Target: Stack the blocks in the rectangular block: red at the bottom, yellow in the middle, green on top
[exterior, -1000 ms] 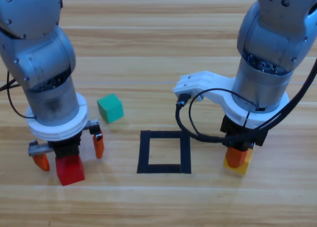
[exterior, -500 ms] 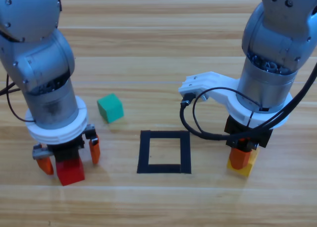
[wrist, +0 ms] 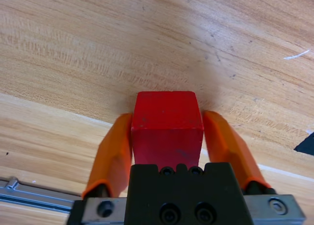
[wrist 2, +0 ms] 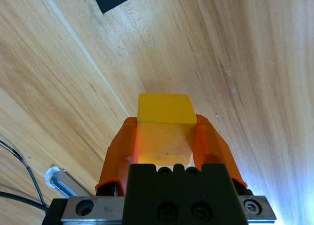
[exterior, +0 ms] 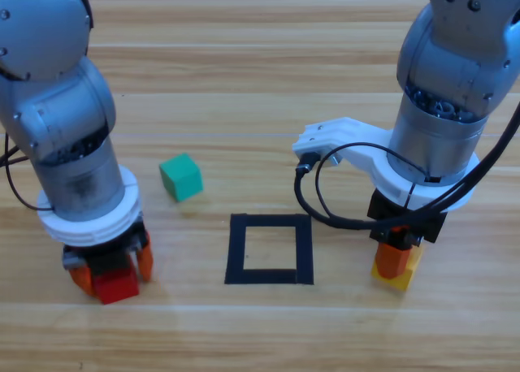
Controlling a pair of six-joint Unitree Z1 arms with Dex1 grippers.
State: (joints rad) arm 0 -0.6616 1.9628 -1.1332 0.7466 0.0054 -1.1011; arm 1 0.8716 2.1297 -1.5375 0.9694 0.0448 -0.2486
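**Red and yellow gripped, outline bare**

Red cube (wrist: 167,122), left of the black outline (exterior: 270,249), sits clamped in the left gripper (exterior: 110,268). Right gripper (exterior: 397,258) pinches yellow (wrist 2: 165,124). Green (exterior: 180,177) lies loose. Simultaneous approaches risk collision.

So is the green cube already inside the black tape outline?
No, the green cube sits on bare wood up and left of the empty tape outline.

Robotics test bench in a lab: two grey arms stand over a bare wooden table (exterior: 268,71) bearing only a black tape square (exterior: 270,249), coloured cubes and loose black cabling (exterior: 313,201).
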